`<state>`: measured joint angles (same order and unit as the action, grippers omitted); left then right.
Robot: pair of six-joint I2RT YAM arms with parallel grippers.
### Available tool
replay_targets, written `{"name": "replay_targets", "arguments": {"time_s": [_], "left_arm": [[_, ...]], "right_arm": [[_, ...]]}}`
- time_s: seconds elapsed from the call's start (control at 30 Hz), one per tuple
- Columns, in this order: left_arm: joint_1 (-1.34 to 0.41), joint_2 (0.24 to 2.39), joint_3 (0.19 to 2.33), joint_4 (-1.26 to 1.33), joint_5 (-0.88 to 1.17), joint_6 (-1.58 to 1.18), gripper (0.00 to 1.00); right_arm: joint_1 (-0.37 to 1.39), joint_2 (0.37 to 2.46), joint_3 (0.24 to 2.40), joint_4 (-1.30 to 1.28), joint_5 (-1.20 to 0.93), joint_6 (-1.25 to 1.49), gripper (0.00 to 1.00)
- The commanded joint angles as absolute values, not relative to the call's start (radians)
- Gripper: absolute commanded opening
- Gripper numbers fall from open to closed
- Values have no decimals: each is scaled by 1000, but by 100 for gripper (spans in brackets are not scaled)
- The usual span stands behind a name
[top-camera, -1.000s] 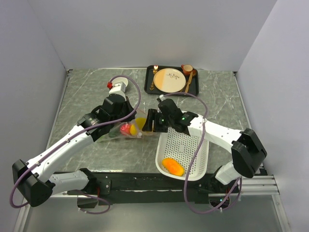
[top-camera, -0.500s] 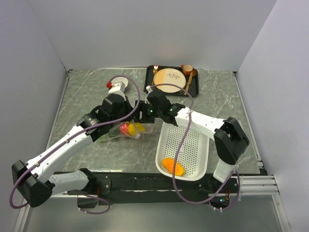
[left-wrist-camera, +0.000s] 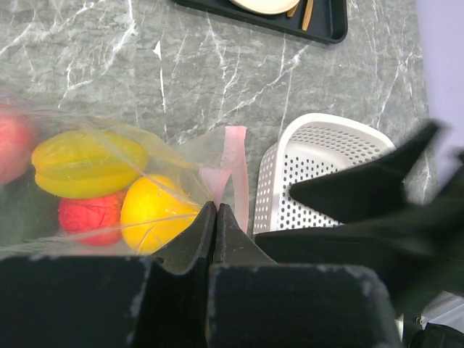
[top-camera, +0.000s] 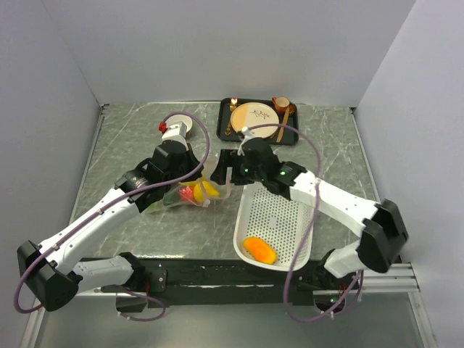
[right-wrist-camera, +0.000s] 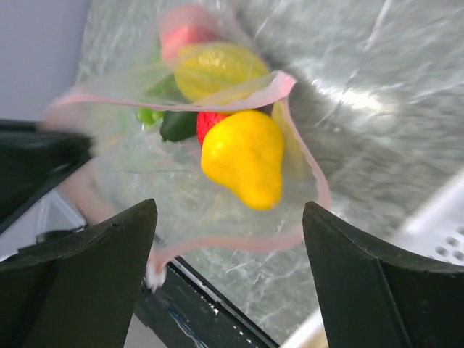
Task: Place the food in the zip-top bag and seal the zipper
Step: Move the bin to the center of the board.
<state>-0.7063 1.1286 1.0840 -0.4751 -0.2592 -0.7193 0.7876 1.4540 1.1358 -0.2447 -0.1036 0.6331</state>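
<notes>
Risk: yellow piece (right-wrist-camera: 245, 156) sits right at the mouth of the bag (top-camera: 192, 196), centre-left of the top view, and only the left tool (left-wrist-camera: 216, 219) is clamped on its rim by the zipper (left-wrist-camera: 235, 156), so any tug could roll it out. Right tool (right-wrist-camera: 230, 214) stands apart and empty just off the mouth; a second ago it was narrower, right at that piece.
</notes>
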Motion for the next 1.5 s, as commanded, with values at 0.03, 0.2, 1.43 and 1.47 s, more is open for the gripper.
{"name": "replay_targets", "arguments": {"time_s": [0.03,0.2,1.43,1.47], "left_arm": [[-710,1138,1112,-420,-252,-718,1],[-709,1144,1103,-426,-255,-716,1],[-707,1118,1081,-440,-253,-730,1],[-707,1115,1083,-442,-253,-732,1]], "right_arm": [[776,1336,1111,-430,104,620,89],[775,1263,1068,-624,109,620,89],[396,1875,1539,-614,146,417,93],[397,1852,1525,-612,131,410,93]]}}
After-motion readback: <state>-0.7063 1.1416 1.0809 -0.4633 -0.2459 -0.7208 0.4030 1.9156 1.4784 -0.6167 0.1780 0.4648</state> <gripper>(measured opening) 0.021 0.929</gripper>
